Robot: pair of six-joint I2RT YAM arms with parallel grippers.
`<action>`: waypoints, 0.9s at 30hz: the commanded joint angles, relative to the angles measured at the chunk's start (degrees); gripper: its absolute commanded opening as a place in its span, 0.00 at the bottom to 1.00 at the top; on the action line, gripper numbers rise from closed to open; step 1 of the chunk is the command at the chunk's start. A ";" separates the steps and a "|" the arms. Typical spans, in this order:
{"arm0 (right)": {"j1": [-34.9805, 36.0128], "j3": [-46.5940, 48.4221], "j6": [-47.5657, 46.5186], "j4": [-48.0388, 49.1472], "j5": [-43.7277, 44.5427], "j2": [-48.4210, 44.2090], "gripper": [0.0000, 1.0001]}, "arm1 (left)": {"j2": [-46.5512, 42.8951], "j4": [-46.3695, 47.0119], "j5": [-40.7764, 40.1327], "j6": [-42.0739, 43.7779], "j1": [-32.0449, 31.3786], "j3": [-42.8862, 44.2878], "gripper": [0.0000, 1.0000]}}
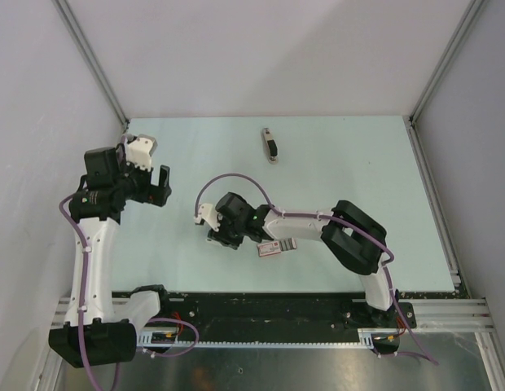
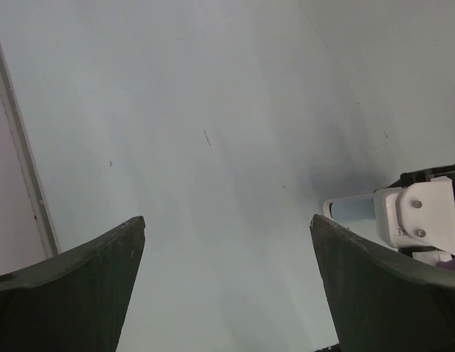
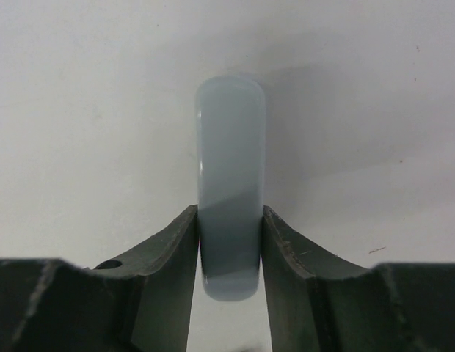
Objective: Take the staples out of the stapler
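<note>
Pale blue-grey rounded bar [image 3: 230, 132] is what the right gripper [image 3: 229, 220] has clamped rn, one finger pressed on each side; can't tell what it actually is, maybe some tool. Something else [image 1: 271, 147] lies flat near the far edge of the table [image 1: 358, 163], black top up, well apart from both arms, nothing touching it; too small from overhead to be sure what it is. The left gripper [image 2: 227, 220] hangs spread wide over bare table on the left, nothing between its fingers.

So imo the unloading hasn't started; this reads as the getting-ready step. Next move prob calls for one arm to pin the stapler down while the other opens the top or works the staples out; the right one already has that bar between its fingers, can't say if that's the stapler. Slim little thing, so the grab needs to be square on or it'll skate on the smooth table.

Containers: flat pink-and-grey box [image 1: 274, 247] sits on the table under the right forearm, near the front edge; it's slid open, grey staple strips showing at its right. No loose staples anywhere i can see, so guessing the ones to unload are inside the stapler; can't confirm.
</note>
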 commanded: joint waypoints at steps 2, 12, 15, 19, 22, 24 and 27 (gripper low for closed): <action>0.53 0.26 3.01 2.20 4.84 0.65 0.49 | -1.70 -0.70 1.54 -0.27 0.59 2.15 0.99; 0.28 0.29 22.86 0.42 12.00 -6.93 0.85 | -0.54 -0.66 2.92 0.70 1.29 2.50 1.00; 0.40 0.21 32.84 -2.44 13.84 -8.86 0.91 | 0.07 -0.63 3.62 1.15 1.87 2.81 1.00; 2.78 -1.94 41.63 -3.78 17.30 -11.96 0.90 | 0.61 -0.61 4.15 1.83 2.49 3.28 0.99; 4.50 -5.18 45.55 -1.07 14.55 -13.72 0.82 | 0.76 -0.62 4.05 2.41 2.79 3.63 1.00; 5.06 -6.86 48.26 0.60 11.46 -13.68 0.73 | 0.69 -0.60 4.03 2.88 2.94 3.84 1.00; 5.45 -9.42 51.42 3.02 7.43 -12.86 0.62 | 0.37 -0.62 3.84 3.32 3.18 4.12 0.99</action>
